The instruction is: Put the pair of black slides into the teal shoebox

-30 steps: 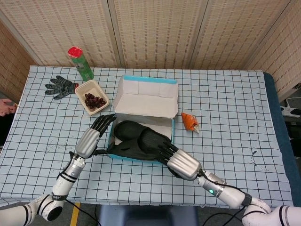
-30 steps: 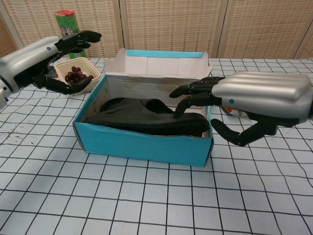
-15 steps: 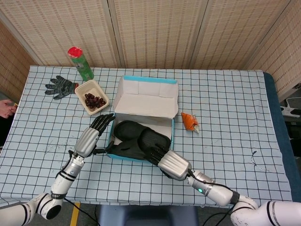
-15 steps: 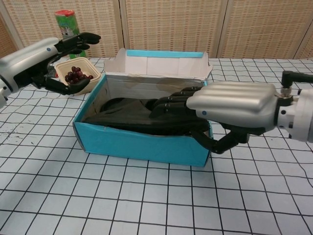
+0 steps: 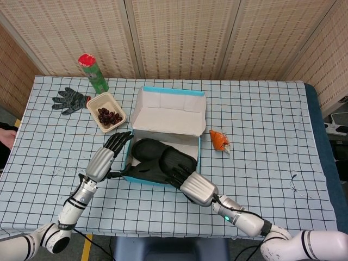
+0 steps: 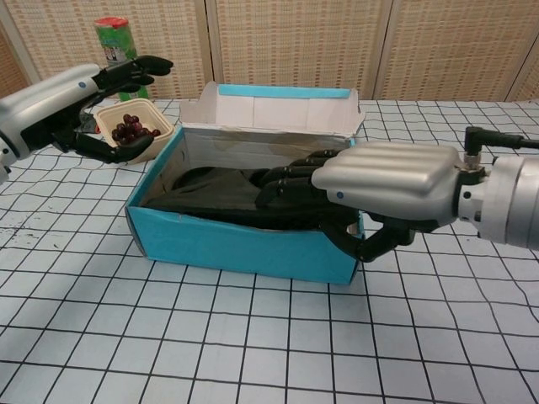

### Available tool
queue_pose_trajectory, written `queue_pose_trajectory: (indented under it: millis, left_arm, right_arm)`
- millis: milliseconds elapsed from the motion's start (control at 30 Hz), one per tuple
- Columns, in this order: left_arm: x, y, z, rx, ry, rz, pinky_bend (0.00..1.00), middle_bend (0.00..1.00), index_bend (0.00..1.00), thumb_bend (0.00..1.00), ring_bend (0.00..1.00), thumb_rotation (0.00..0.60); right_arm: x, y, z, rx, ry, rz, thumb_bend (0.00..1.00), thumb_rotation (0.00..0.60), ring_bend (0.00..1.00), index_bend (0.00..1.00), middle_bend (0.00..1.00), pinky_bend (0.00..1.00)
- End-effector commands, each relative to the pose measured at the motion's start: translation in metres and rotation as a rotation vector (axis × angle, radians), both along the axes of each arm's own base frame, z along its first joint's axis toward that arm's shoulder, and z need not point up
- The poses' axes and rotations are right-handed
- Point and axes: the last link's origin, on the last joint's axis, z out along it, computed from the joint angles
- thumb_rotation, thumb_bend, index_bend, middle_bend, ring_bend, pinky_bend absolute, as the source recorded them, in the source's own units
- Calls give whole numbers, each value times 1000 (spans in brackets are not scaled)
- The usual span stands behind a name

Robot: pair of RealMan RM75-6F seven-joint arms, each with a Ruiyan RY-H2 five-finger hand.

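Right hand [image 6: 370,189] advanced; fingers [image 6: 290,181] seemingly touching slides [image 6: 219,198] in shoebox [image 6: 244,244].

Black slides [image 5: 157,160] fill a teal shoebox [image 6: 244,248], white inside. The tablecloth [image 5: 261,130] is pale, seemingly light blue, with a dark grid.

The setting was a robot test room rather than a home. A table [image 5: 261,125] covered with a gridded white cloth stood before woven folding screens [image 5: 179,38] that closed off the background. Unrelated props lay on it: a work glove [image 5: 69,100], a green bottle [image 5: 94,73], and a tub of dark fruit [image 5: 107,112].
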Motion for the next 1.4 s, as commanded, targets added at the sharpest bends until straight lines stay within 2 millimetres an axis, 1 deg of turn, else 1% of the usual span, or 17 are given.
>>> queue_pose_trajectory:
  millis: [33,167,333,500,633,967,1300,1333,1400]
  left_arm:
    - [0,0,0,0,1,-1,2,0,0,441,0,522]
    - [-2,0,1,2,2,2,2,0,0,440,0,522]
    - [-3,0,1,-3,4,3,2,0,0,441,0,524]
    - [-6,1,1,-6,4,8,2,0,0,441,0,522]
    - [-8,2,2,-5,4,7,2,0,0,440,0,528]
    - [-11,2,2,-4,7,11,2,0,0,440,0,525]
    - [-10,0,5,3,8,10,2,0,0,441,0,524]
    - [-10,0,5,4,6,10,2,0,0,441,0,526]
    - [-9,-1,7,9,-2,8,2,0,0,440,0,527]
  right_arm:
    - [0,0,-1,0,2,0,728,600,0,94,0,0]
    - [0,0,0,-3,-6,-3,727,600,0,85,0,0]
    - [-3,-3,-5,-8,18,-11,727,600,0,88,0,0]
    - [-11,-7,-14,-13,70,-26,728,600,0,98,0,0]
    - [-13,-9,-23,-12,109,-31,727,600,0,107,0,0]
    - [-20,-12,-30,-49,198,-30,727,600,0,108,0,0]
    - [-20,-10,-25,-69,255,-43,727,600,0,121,0,0]
    - [-19,-9,-24,-70,252,-45,727,600,0,115,0,0]
    - [-16,-9,-17,-78,222,-55,727,600,0,54,0,0]
